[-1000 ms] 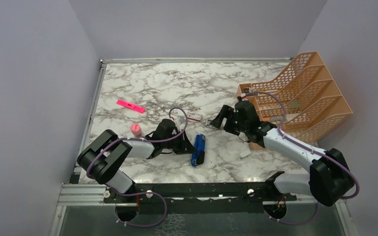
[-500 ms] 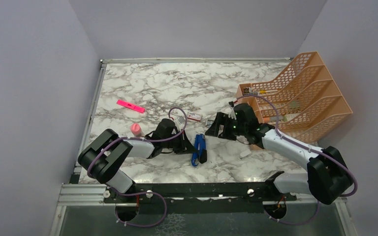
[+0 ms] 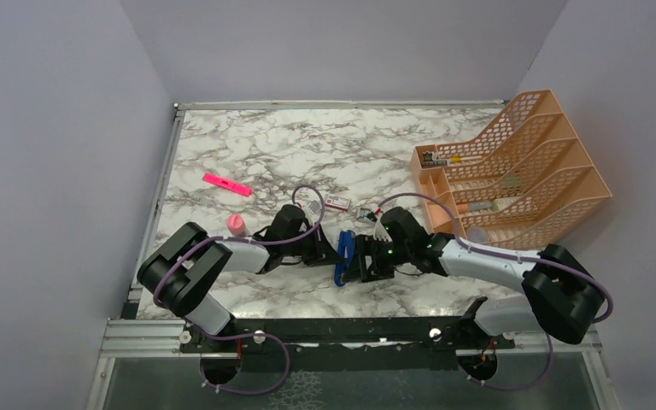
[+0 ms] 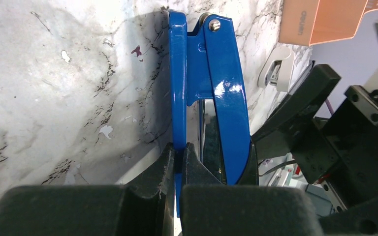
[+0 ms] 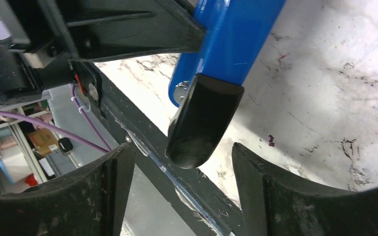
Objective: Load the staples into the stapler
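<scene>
The blue stapler lies on the marble table, partly open, its black underside showing. My left gripper is shut on its thin blue arm; in the top view it sits at the stapler's left. My right gripper is open, its fingers on either side of the stapler's black end without touching it; from above it is right of the stapler. The red-and-white staple box lies behind them. A small grey block shows beside the box.
A pink eraser and pink marker lie to the left. An orange mesh file tray stands at the right. A small white cap-like piece lies beyond the stapler. The black frame rail runs along the near edge.
My right arm has swung left and nearer, from beside the orange tray to the stapler's near end. The left gripper has stayed on the stapler.
</scene>
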Robot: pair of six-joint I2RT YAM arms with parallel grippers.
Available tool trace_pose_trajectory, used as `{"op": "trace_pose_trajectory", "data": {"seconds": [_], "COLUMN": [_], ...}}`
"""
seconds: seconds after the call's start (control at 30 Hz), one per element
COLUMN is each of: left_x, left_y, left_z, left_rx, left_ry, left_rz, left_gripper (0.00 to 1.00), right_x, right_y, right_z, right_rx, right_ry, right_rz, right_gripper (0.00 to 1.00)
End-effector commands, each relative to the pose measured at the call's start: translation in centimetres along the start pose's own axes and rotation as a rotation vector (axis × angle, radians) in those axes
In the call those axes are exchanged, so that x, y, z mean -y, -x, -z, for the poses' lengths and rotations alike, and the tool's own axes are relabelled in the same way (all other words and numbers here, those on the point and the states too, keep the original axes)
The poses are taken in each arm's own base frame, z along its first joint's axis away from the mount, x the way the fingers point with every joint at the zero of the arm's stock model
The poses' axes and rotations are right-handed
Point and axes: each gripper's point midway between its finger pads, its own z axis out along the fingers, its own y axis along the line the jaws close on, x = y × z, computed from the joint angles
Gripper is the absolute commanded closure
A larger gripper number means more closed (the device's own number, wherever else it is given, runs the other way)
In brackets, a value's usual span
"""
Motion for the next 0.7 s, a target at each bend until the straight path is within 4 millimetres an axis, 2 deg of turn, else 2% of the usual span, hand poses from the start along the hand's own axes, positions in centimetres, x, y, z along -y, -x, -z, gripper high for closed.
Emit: {"op": "trace_pose_trajectory", "data": {"seconds": [0.0,0.07,0.23,0.4,0.47,0.53,0.67], "left_x": [-2.1,-2.2,-2.3,-2.5,-2.7,-2.9,-3.5], "left_y": [0.3,0.4,0.3,0.2,0.1,-0.1,-0.7], "left_z": [-0.3,-0.3,-0.4,-0.4,-0.3,-0.3,-0.1], "left_rx": [0.027,0.031,0.026,0.026,0.023,0.017,-0.002], "left_ry": [0.089,0.091,0.093,0.099,0.101,0.104,0.108], "left_rz": [0.025,0.024,0.025,0.022,0.015,0.002,-0.045], "left_gripper": [1.0,1.0,1.0,1.0,1.0,1.0,1.0], "right_x": [-0.4,-0.2,-0.2,0.2,0.9,1.2,1.6], "right_y": [0.1,0.0,1.5,1.4,1.5,2.1,4.7], "right_z": [-0.8,-0.9,-1.1,-1.5,-0.9,0.2,3.6], "right_rx": [0.001,0.016,0.088,0.076,0.09,0.127,0.245], "right_ry": [0.003,0.0,-0.009,-0.039,-0.093,-0.154,-0.284], "right_rz": [-0.062,-0.086,-0.1,-0.147,-0.164,-0.162,-0.126], "right_gripper": [0.27,0.29,0.4,0.63,0.69,0.7,0.7]}}
